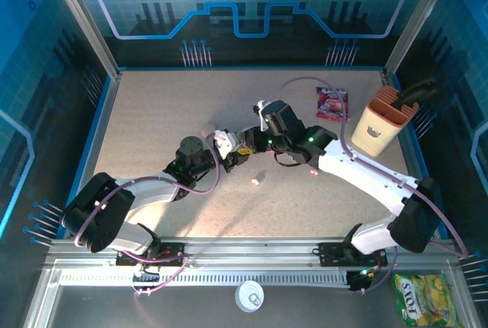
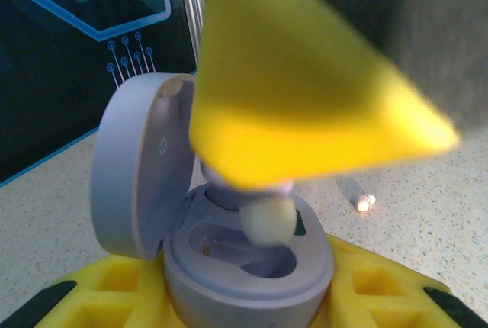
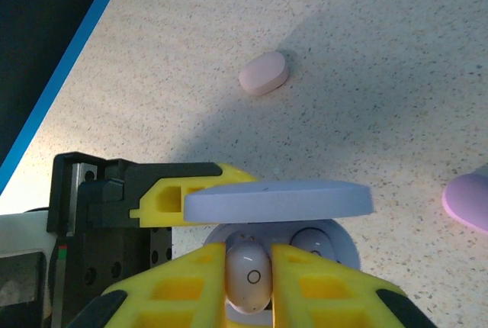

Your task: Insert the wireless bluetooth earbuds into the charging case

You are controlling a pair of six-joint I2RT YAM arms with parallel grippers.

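Note:
My left gripper is shut on the base of a lavender charging case. The case is held well above the table with its lid hinged open. My right gripper is shut on a pale earbud, and the earbud's whitish tip hangs just over the case's near socket. A second pale rounded piece sits in the socket beside it. Seen from above, the two grippers meet at mid-table, with the right gripper close against the left. Two loose earbuds lie on the table.
A pink pebble-shaped case lies beyond the grippers, and a purple one lies to the right. At the back right are a pink packet and a peach holder. A snack bag and a white disc lie off the near edge.

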